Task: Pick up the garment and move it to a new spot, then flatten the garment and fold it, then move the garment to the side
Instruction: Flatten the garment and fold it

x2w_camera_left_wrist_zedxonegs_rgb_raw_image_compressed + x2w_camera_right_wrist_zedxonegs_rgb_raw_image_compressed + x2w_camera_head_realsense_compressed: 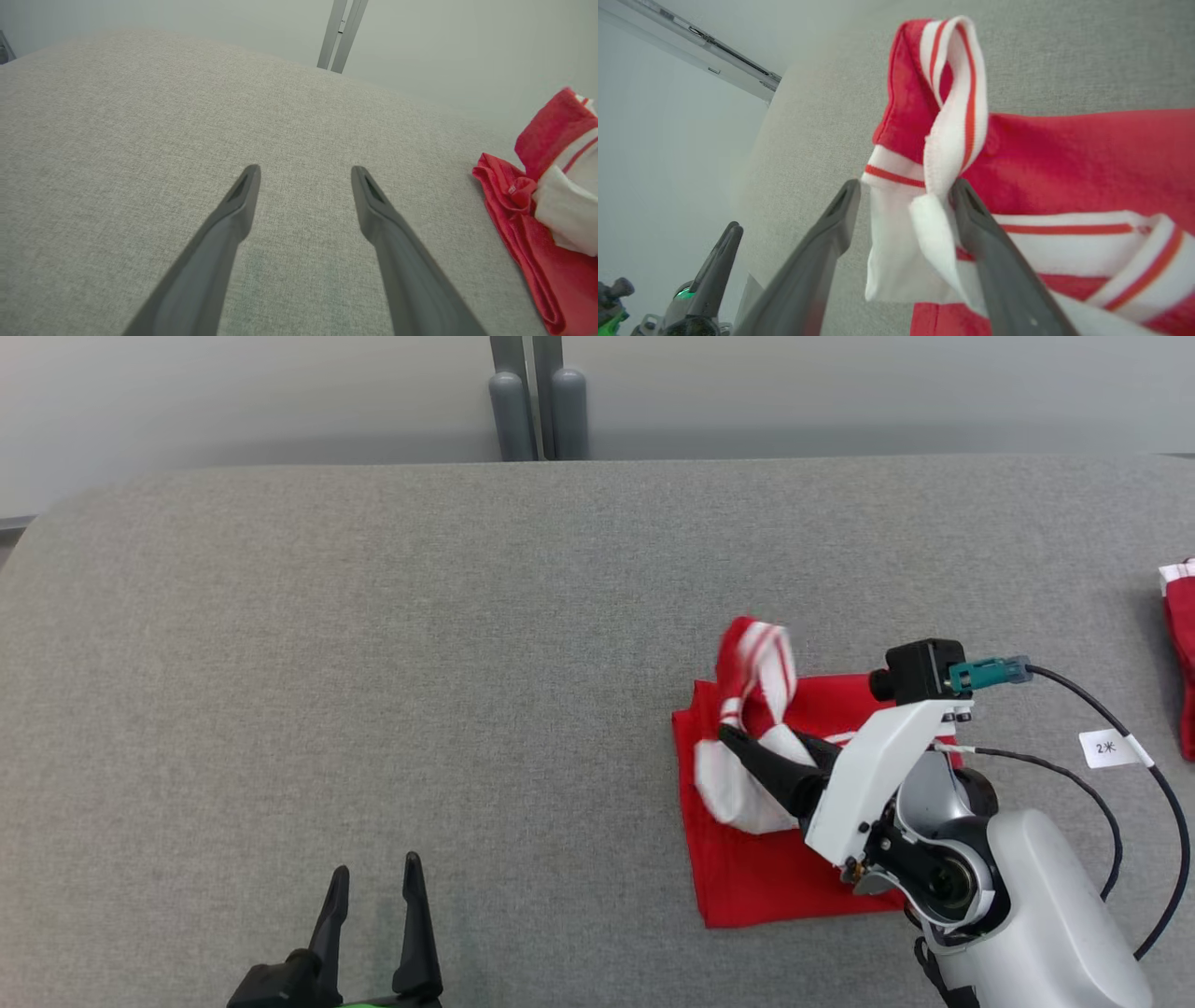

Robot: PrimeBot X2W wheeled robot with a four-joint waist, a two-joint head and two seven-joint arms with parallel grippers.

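The garment point(756, 868) is red with white, red-striped trim and lies partly folded on the grey fabric table point(373, 616), right of centre. A loop of its trim point(758, 663) stands up, blurred. My right gripper point(733, 739) points into the bunched white part. In the right wrist view its fingers point(994, 261) stand apart around a hanging trim strip point(952, 135) that touches the right finger; the gripper point(906, 189) is open. My left gripper point(373, 882) is open over bare table at the lower left, well left of the garment point(537, 224), with nothing between its fingers point(224, 224).
Another red and white cloth point(1182, 653) lies at the table's right edge. A black cable with a white tag point(1106, 747) loops beside my right wrist. Two grey posts point(539, 401) stand behind the table's far edge.
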